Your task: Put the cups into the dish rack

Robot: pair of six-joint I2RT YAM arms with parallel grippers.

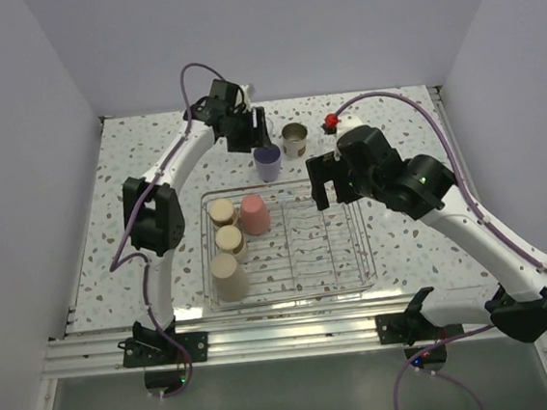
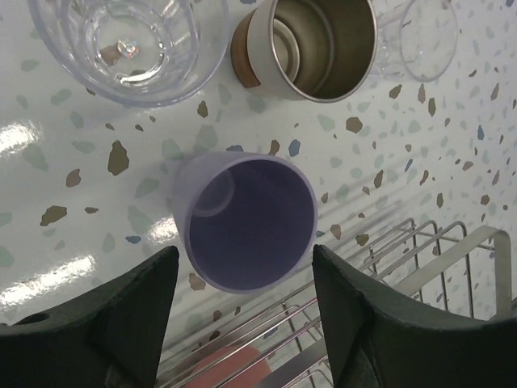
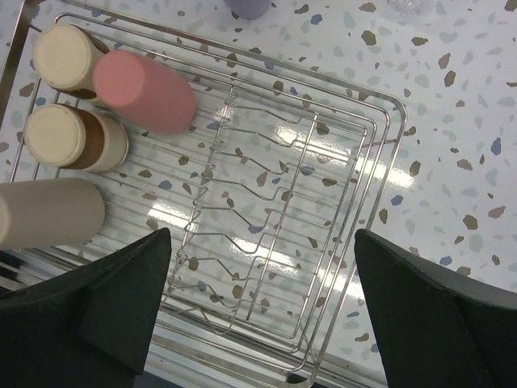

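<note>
The dish rack [image 1: 341, 257] [image 3: 339, 153] holds two short brown cups [image 1: 222, 212] [image 1: 229, 240], a red-pink cup [image 1: 255, 214] [image 3: 145, 90] and a tall tan cup [image 1: 228, 277] [image 3: 48, 212], all upside down along its left side. A lavender cup [image 1: 268, 163] [image 2: 250, 222] stands upright on the table just behind the rack. My left gripper [image 1: 253, 144] [image 2: 242, 271] hangs over it, open, a finger on either side and not touching. A metallic cup [image 1: 294, 140] [image 2: 315, 44] and two clear cups [image 2: 129, 44] [image 2: 424, 40] stand further back. My right gripper [image 1: 331, 197] [image 3: 262, 250] is open and empty above the rack's right half.
A small red fitting sits on the wrist of the right arm. The rack's wire rim [image 2: 436, 250] runs close under my left fingers. White walls close in the table on the left, the right and the back.
</note>
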